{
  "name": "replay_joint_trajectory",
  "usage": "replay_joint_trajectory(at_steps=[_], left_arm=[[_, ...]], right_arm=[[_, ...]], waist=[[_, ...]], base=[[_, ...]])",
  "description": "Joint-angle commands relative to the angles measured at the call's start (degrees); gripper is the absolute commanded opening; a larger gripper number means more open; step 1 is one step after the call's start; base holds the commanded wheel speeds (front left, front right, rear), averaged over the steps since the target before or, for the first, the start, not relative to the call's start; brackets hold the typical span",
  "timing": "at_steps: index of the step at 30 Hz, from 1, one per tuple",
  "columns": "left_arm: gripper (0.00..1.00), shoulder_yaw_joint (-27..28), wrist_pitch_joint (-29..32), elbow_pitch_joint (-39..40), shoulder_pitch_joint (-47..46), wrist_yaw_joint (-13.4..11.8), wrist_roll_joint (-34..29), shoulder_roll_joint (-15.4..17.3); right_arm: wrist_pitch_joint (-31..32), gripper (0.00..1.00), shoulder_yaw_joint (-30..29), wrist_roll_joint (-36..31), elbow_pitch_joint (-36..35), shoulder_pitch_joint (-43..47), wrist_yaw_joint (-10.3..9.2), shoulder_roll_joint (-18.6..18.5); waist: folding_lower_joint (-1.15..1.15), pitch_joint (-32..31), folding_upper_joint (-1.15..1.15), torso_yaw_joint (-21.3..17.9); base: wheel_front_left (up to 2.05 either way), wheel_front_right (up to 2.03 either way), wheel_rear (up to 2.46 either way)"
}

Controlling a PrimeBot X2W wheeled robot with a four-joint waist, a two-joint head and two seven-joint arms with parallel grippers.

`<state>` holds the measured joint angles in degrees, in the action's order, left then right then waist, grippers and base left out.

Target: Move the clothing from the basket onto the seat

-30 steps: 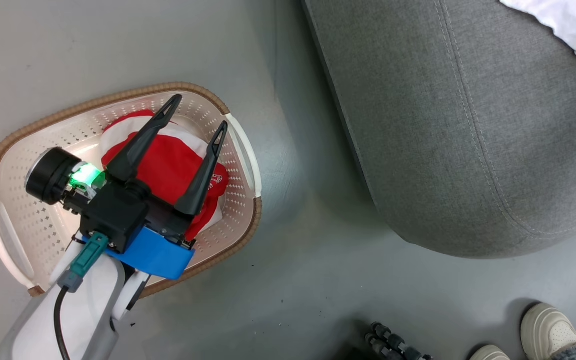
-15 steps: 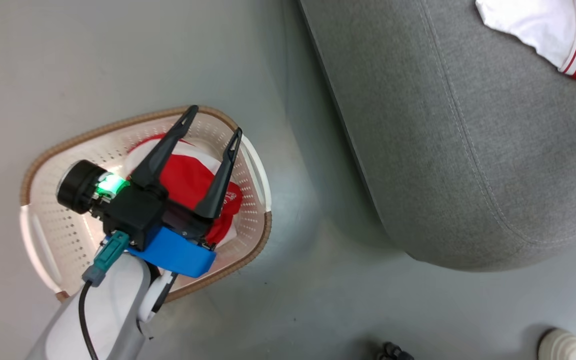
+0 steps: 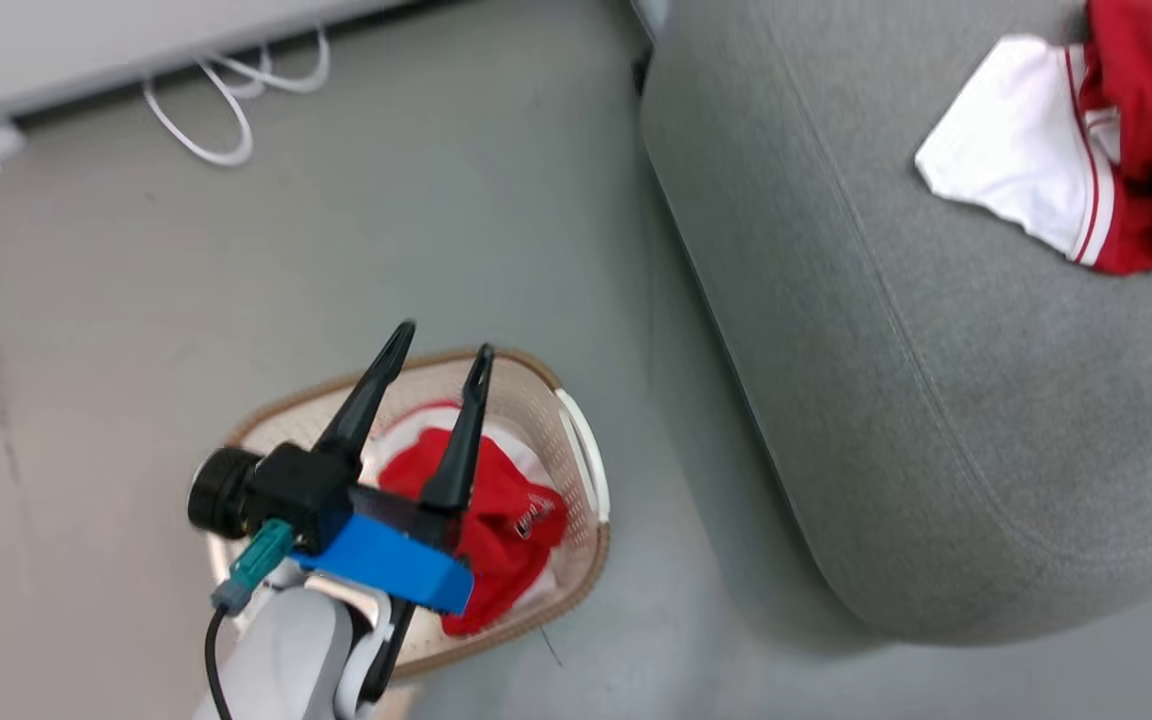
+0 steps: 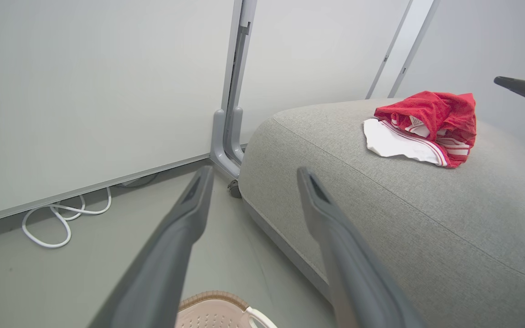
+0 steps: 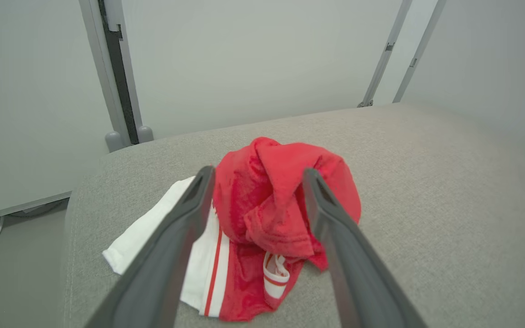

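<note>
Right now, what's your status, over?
Left gripper open above cream perforated basket, red shirt inside. Right gripper open; red and white garments heaped on grey fabric sofa. Nothing blocking.

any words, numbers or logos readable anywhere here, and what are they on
No text here can be read.
White print on the red garment in the basket: too blurred to read.
On the grey sofa, the red and white clothing: stripes, no lettering in sight.
</note>
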<state>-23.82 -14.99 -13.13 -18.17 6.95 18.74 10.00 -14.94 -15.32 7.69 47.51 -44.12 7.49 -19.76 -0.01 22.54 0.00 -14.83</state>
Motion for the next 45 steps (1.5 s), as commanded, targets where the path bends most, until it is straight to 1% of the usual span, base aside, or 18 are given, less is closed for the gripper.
replay_joint_trajectory(at_steps=[1, 2, 3, 4, 5, 6, 10, 11, 18, 21, 26, 33, 41, 45], left_arm=[[1.0, 1.2, -0.3, -0.7, 2.1, 0.2, 0.3, -0.7], [1.0, 1.2, -0.3, -0.7, 2.1, 0.2, 0.3, -0.7], [1.0, 1.9, -0.3, -1.1, 3.2, 0.3, 0.2, -1.2], [1.0, 3.4, -0.3, -1.9, 5.3, 0.4, 0.1, -2.0], [1.0, 3.4, -0.3, -1.9, 5.3, 0.4, 0.1, -2.0], [1.0, 4.9, -0.3, -2.5, 7.5, 0.5, 0.1, -2.7], [1.0, 7.6, -0.3, -3.5, 11.4, 0.6, -0.2, -3.5], [1.0, 7.6, -0.3, -3.5, 11.4, 0.6, -0.2, -3.5], [1.0, 11.5, -0.3, -5.2, 15.8, 0.7, -0.7, -4.1], [1.0, 12.4, -0.3, -5.8, 16.3, 0.7, -0.7, -4.4], [1.0, 13.8, -0.3, -7.3, 16.6, 0.5, -0.5, -4.4], [1.0, 16.1, -0.3, -9.1, 16.2, 0.5, -0.6, -4.2], [1.0, 17.9, -0.3, -8.9, 15.9, 0.5, -0.9, -4.0], [1.0, 17.5, -0.3, -8.6, 16.8, 0.5, -1.2, -4.4]], right_arm=[[0.0, 1.0, 0.5, -0.5, -1.3, 3.0, 0.01, 0.6], [0.0, 1.0, 0.5, -0.5, -1.3, 3.0, 0.01, 0.6], [0.3, 1.0, 1.1, -0.8, -2.4, 4.7, 0.01, 1.0], [0.6, 1.0, 1.6, -0.8, -4.9, 8.1, 0.01, 1.7], [0.6, 1.0, 1.6, -0.8, -4.9, 8.1, 0.01, 1.7], [1.4, 1.0, 2.6, -0.6, -7.5, 12.2, 0.01, 3.1], [3.6, 1.0, 4.2, -0.2, -14.0, 20.1, 0.01, 5.1], [3.6, 1.0, 4.2, -0.2, -14.0, 20.1, 0.01, 5.1], [7.8, 1.0, 5.1, -0.3, -25.5, 32.0, 0.01, 9.5], [9.2, 1.0, 5.3, -0.7, -30.0, 35.8, 0.02, 11.7], [10.5, 1.0, 6.1, -1.2, -35.5, 40.3, 0.02, 14.0], [12.0, 1.0, 8.8, -0.4, -39.4, 44.6, 0.02, 16.2], [12.8, 1.0, 11.3, 0.2, -39.6, 45.6, 0.01, 16.8], [12.9, 1.0, 11.9, 0.3, -39.4, 45.1, 0.01, 16.8]], waist=[[0.01, -7.0, 0.0, 3.8], [0.01, -7.0, 0.0, 3.8], [0.01, -8.4, 0.0, 4.4], [0.01, -11.0, 0.0, 5.5], [0.01, -11.0, 0.0, 5.5], [0.01, -13.5, 0.0, 6.6], [0.01, -17.6, 0.0, 8.5], [0.01, -17.6, 0.0, 8.5], [0.01, -22.4, 0.0, 12.0], [0.01, -23.2, 0.0, 13.7], [0.01, -24.2, 0.0, 15.9], [0.01, -25.0, 0.0, 17.2], [0.01, -24.3, 0.0, 16.7], [0.01, -24.2, 0.0, 16.2]], base=[[0.0, 0.0, 0.0], [0.0, 0.0, 0.0], [0.0, 0.0, 0.0], [0.0, 0.0, 0.0], [0.0, 0.0, 0.0], [0.0, 0.0, 0.0], [0.0, 0.0, 0.0], [0.0, 0.0, 0.0], [0.0, 0.0, 0.0], [0.0, 0.0, 0.0], [0.0, 0.0, 0.0], [0.0, 0.0, 0.0], [0.0, 0.0, 0.0], [0.0, 0.0, 0.0]])
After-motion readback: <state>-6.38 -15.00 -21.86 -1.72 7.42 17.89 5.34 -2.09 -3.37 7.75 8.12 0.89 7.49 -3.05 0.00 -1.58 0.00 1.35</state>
